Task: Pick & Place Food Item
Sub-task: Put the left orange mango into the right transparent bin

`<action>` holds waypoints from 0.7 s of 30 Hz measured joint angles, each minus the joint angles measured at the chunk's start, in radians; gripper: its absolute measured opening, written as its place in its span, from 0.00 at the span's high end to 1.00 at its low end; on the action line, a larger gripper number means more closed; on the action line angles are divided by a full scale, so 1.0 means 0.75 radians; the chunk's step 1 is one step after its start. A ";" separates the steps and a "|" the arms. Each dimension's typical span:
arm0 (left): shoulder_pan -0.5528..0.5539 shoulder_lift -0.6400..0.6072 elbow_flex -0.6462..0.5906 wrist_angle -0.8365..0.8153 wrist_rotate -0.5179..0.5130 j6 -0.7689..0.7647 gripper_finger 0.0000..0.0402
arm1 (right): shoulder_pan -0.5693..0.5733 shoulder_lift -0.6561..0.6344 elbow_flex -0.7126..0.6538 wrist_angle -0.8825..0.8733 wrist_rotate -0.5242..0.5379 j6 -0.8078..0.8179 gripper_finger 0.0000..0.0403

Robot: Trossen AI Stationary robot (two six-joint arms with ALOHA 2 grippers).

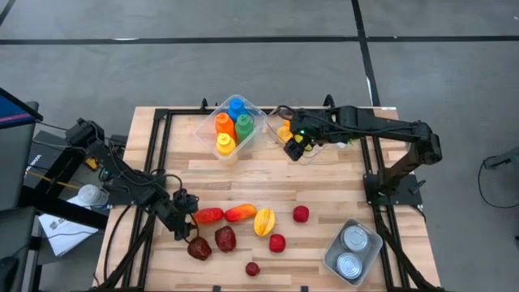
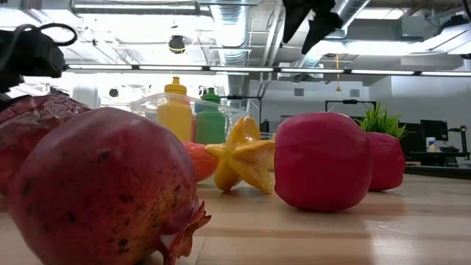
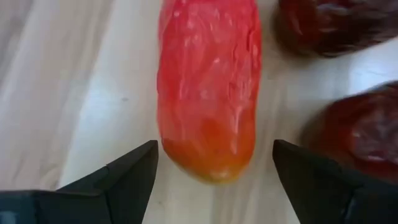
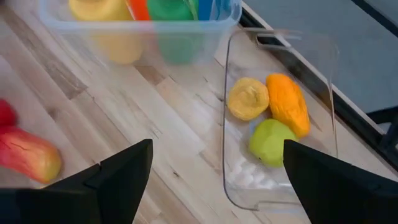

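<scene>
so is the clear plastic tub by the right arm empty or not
Not empty. The clear plastic tub holds three fruits: a yellow one, an orange one and a green one.

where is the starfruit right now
In the high view the yellow starfruit lies on the table's near half, about mid-width, between a red-orange mango on its left and a small red apple on its right.

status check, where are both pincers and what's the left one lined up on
Left pincer open, low over the red-orange mango, not gripping. Right pincer open above the clear food bin. Two dark pomegranates crowd the mango's side.
</scene>
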 joint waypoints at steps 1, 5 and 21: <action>0.000 0.003 -0.007 0.004 -0.021 -0.009 0.25 | 0.006 0.002 -0.002 -0.007 0.004 0.008 0.13; 0.001 0.004 -0.015 0.010 -0.113 -0.012 0.27 | 0.040 0.000 -0.002 -0.010 0.028 0.011 0.13; 0.006 0.115 -0.010 0.149 -0.126 0.120 0.55 | 0.125 0.000 -0.002 0.033 0.029 0.068 0.13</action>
